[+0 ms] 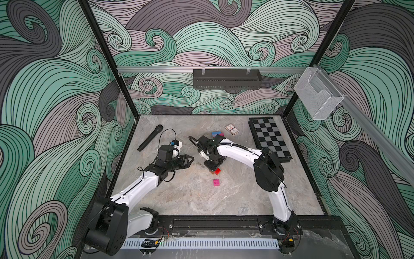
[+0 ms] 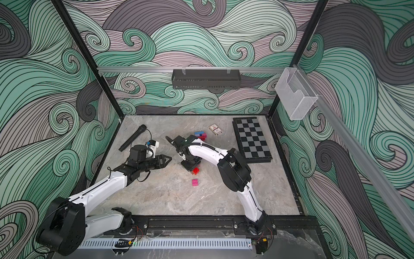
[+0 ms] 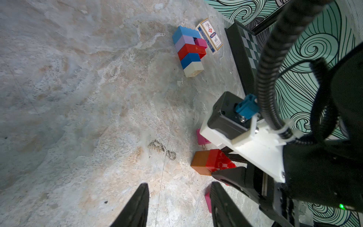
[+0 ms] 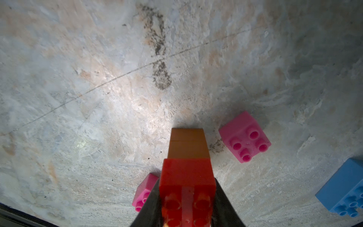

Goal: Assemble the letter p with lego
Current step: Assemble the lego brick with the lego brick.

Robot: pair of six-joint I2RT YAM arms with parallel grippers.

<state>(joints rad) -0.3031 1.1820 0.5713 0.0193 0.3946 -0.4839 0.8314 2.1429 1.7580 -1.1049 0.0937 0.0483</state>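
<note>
My right gripper (image 4: 186, 184) is shut on a red lego brick (image 4: 186, 176) that has an orange brick (image 4: 188, 143) joined to its far end. In both top views the pair sits low over the table's middle (image 1: 216, 171) (image 2: 196, 170). A pink brick (image 4: 244, 137) lies just beyond it, and another pink brick (image 1: 216, 182) lies nearer the front. A joined stack of blue, lilac, red, pink and white bricks (image 3: 189, 51) lies further back (image 1: 217, 134). My left gripper (image 3: 178, 193) is open and empty, hovering left of the red brick (image 1: 190, 160).
A boxed card deck (image 1: 231, 129) lies behind the stack, next to a chessboard (image 1: 268, 139) at the back right. A black microphone (image 1: 150, 138) lies at the back left. A loose blue brick (image 4: 345, 192) shows in the right wrist view.
</note>
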